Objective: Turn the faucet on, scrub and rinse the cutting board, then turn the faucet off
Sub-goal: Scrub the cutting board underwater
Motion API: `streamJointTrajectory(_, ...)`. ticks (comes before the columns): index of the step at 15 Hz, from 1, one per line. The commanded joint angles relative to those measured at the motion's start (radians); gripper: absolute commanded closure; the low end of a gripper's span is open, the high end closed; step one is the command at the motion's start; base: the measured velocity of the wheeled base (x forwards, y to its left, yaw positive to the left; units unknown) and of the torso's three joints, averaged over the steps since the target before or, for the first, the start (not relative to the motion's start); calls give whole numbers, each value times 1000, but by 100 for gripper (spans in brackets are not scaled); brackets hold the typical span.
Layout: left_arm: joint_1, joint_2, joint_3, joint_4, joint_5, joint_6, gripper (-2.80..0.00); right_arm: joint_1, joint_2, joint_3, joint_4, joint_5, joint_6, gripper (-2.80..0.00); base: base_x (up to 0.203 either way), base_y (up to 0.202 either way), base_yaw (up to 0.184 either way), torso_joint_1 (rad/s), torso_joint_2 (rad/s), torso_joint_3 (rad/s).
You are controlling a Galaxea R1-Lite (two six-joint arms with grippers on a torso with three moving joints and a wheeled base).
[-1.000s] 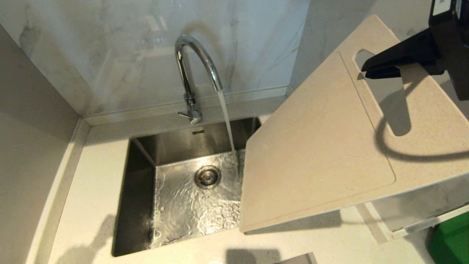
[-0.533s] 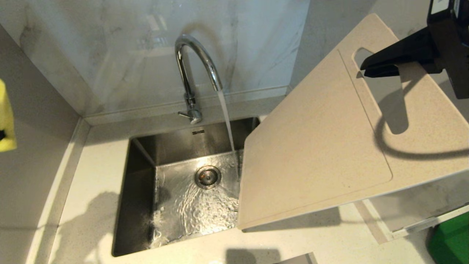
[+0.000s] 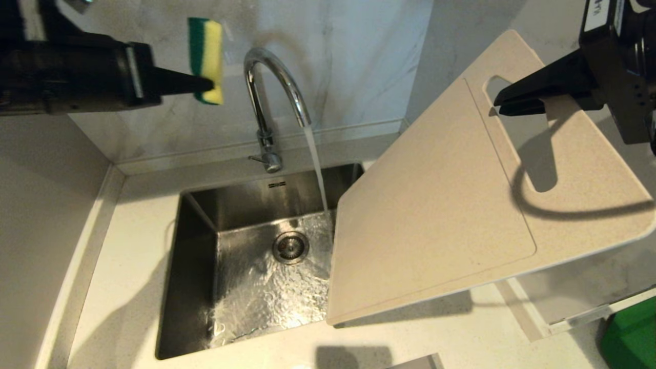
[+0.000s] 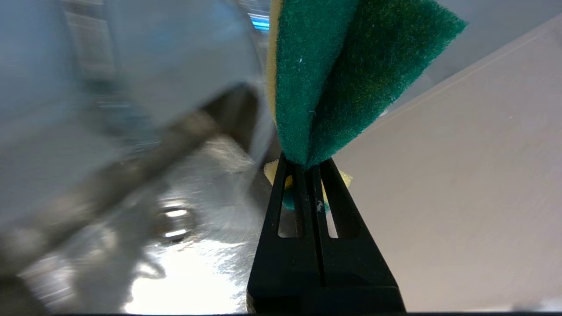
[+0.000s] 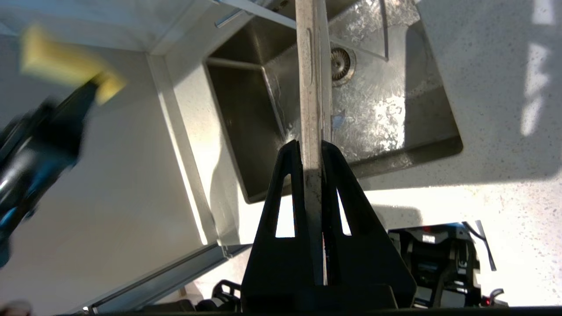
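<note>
The chrome faucet (image 3: 271, 92) runs a stream of water into the steel sink (image 3: 195, 287). My right gripper (image 3: 499, 102) is shut on the handle end of the cream cutting board (image 3: 441, 215), holding it tilted above the sink's right side; in the right wrist view the board (image 5: 311, 66) shows edge-on between the jaws of the right gripper (image 5: 311, 147). My left gripper (image 3: 207, 84) is up at the top left, just left of the faucet's arch, shut on a green-and-yellow sponge (image 3: 207, 56). The left wrist view shows the sponge (image 4: 347, 70) folded in the left gripper (image 4: 306, 163).
A marble backsplash (image 3: 154, 77) rises behind the sink and pale countertop (image 3: 118, 266) surrounds it. A green object (image 3: 633, 335) sits at the lower right corner. The sink's drain (image 3: 290, 247) lies under rippling water.
My left arm has swung in from outside the left edge up to the top left, carrying the sponge close to the faucet. The board has shifted slightly left.
</note>
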State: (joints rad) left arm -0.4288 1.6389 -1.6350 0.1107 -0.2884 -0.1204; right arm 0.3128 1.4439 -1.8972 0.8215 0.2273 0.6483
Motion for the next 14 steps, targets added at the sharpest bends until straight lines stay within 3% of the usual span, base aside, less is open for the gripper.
streamJointTrajectory(1,-152,255,-164,8,32,-65,0,2,10,7,5,1,2,0,0,0,0,0,0,0)
streamJointTrajectory(4,-260,331,-282,92,52,-123,0,25,14,14,3,4,0,0,0,0,0,0,0,0)
streamJointTrajectory(9,-401,367,-333,178,55,-126,0,34,13,9,-46,1,-5,0,0,0,0,0,0,0)
streamJointTrajectory(14,-444,369,-333,267,58,-93,0,34,9,12,-44,1,-2,0,0,0,0,0,0,0)
